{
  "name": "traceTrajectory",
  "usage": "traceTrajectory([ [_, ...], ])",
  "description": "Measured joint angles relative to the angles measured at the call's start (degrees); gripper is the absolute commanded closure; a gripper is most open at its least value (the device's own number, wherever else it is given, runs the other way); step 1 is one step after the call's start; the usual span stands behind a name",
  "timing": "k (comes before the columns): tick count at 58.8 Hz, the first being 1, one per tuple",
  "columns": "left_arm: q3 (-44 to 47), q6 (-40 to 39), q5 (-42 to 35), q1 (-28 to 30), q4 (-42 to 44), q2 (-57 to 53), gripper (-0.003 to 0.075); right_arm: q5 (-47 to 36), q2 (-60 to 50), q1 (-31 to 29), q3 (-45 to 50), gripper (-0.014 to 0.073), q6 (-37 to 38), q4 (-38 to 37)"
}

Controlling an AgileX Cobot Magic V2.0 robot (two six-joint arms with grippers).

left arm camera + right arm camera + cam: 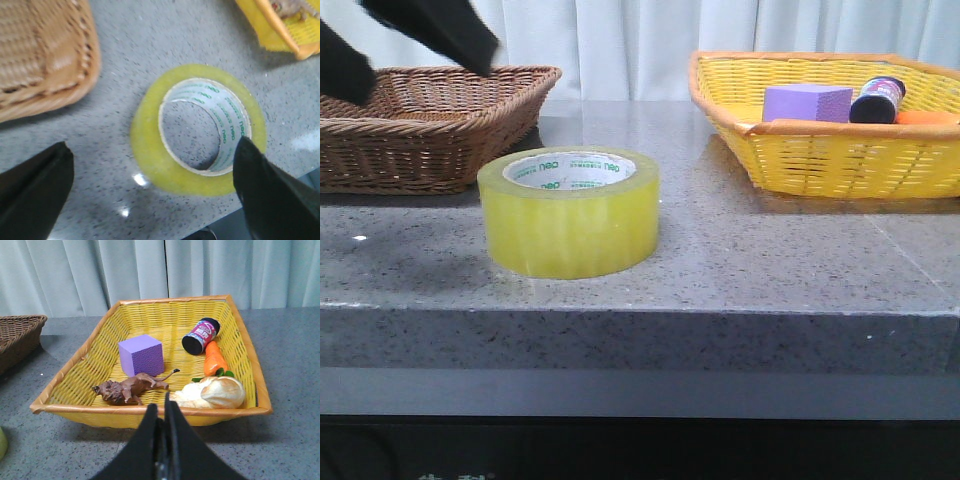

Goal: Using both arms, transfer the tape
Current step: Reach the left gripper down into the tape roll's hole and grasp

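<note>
1. The tape (568, 211) lies flat near the front edge of the grey table (740, 270), hole facing up.
2. My left fingers (150, 195) are spread wide above the roll, touching nothing.
3. My right fingers (161, 440) are pressed together, empty, before the yellow basket (150, 412).
4. That basket holds a purple block (141, 355), a toy lion (131, 387), bread (212, 392), a carrot (215, 358) and a small can (201, 336).
5. A brown basket (420, 130) sits farther back on the left.

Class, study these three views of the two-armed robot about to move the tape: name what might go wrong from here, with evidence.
1. The tape stands near the table's front edge; a clumsy touch by the open left gripper might nudge it off.
2. The brown basket sits close beside the descending arm, risking a bump.
3. The right gripper is shut, unready for a handover.
</note>
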Motion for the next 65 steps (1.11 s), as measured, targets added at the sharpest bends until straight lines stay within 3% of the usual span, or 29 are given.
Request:
traceTrajectory([
  [16, -4.92, 0.00, 2.81, -0.43, -3.51, 11.40, 0.0083, 0.00, 0.00, 0.00, 0.00, 0.0714, 0.00, 0.09],
  [34, -5.48, 0.00, 2.62, -0.43, -4.56, 15.81, 0.0092, 0.00, 0.00, 0.00, 0.00, 0.0714, 0.00, 0.09],
  [39, -5.48, 0.00, 2.49, -0.43, -4.78, 16.04, 0.0174, 0.00, 0.00, 0.00, 0.00, 0.0714, 0.00, 0.09],
  [51, -5.48, 0.00, 2.36, -0.43, -4.90, 16.07, 0.0497, 0.00, 0.00, 0.00, 0.00, 0.0714, 0.00, 0.09],
  [55, -5.51, -0.27, 2.02, -0.53, -5.23, 16.07, 0.0570, 0.00, 0.00, 0.00, 0.00, 0.0714, 0.00, 0.09],
  [65, -5.65, -0.11, 1.62, -0.55, -4.99, 16.07, 0.0629, 0.00, 0.00, 0.00, 0.00, 0.0714, 0.00, 0.09],
])
